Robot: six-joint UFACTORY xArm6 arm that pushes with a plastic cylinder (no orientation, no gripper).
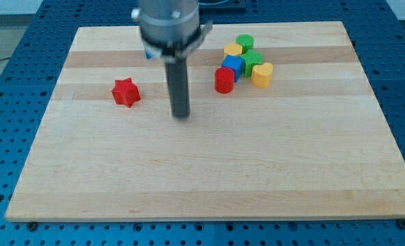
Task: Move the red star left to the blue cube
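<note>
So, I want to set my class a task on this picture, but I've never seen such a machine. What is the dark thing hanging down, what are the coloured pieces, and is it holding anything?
The dark thing is a robot arm ending in a straight rod; it has no hand, so it holds nothing and only pushes. My tip rests on the wooden board, touching no block. One camera looks down at the board. The red star lies alone to the tip's left in the view. To the right is a cluster: a red cylinder, a blue cube, two yellow blocks and two green blocks. A bit of another blue block peeks from behind the arm.
</note>
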